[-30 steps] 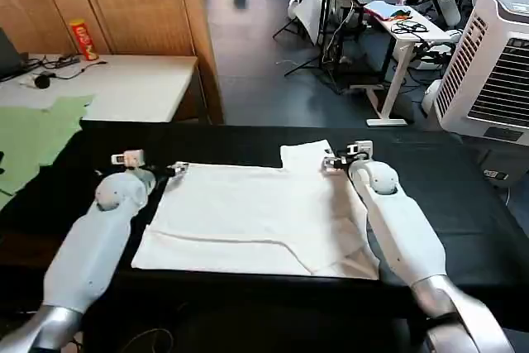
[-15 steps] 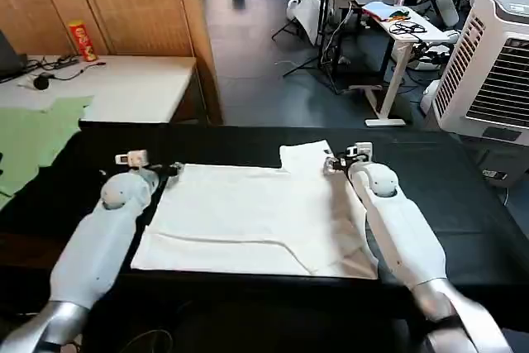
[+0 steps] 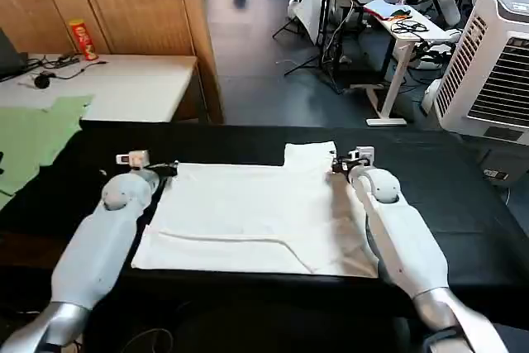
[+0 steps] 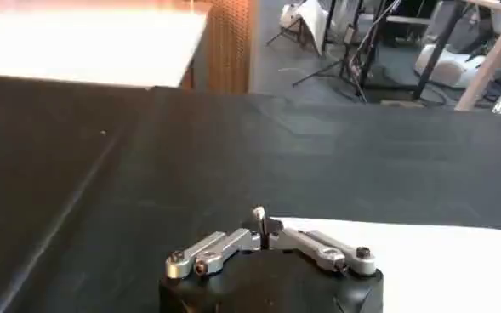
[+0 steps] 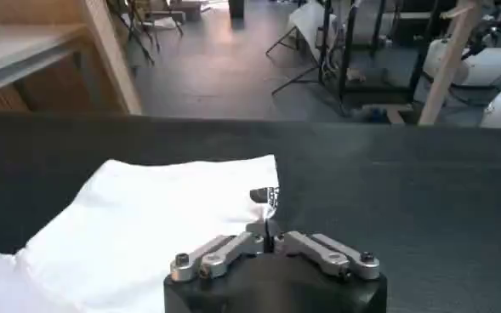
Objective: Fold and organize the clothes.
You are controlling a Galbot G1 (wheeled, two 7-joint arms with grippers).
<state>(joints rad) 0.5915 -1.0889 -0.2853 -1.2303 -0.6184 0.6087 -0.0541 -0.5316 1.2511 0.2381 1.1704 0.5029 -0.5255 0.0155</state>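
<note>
Looking down past my own pale forearms, I see the white short-sleeved cotton T-shirt (image 3: 248,217) lying plain side up on the black cloth-covered table (image 3: 463,204), its near hem towards me and one sleeve poking out at the far right corner. A soft crease runs across the lower half; the rest is fairly flat.

My left gripper (image 3: 168,169) sits at the far left corner of the shirt, and in the left wrist view its fingers (image 4: 259,214) are pressed together right at the fabric's edge (whether cloth is pinched between them I cannot tell). My right gripper (image 3: 337,164) is at the far right, by the sleeve, fingertips closed at the sleeve's edge in the right wrist view; again I cannot tell if it has hold of the cotton.

Compared with a second ago, my left gripper has closed at the corner, and my right has nudged outward, shifting the sleeve a touch to the right. I judge this as settling my grasp on the two far corners before a fold towards me.

To the left lies a pale green garment (image 3: 33,134); beyond the table are a white desk (image 3: 124,84) and a white slatted cooler unit (image 3: 496,64).
</note>
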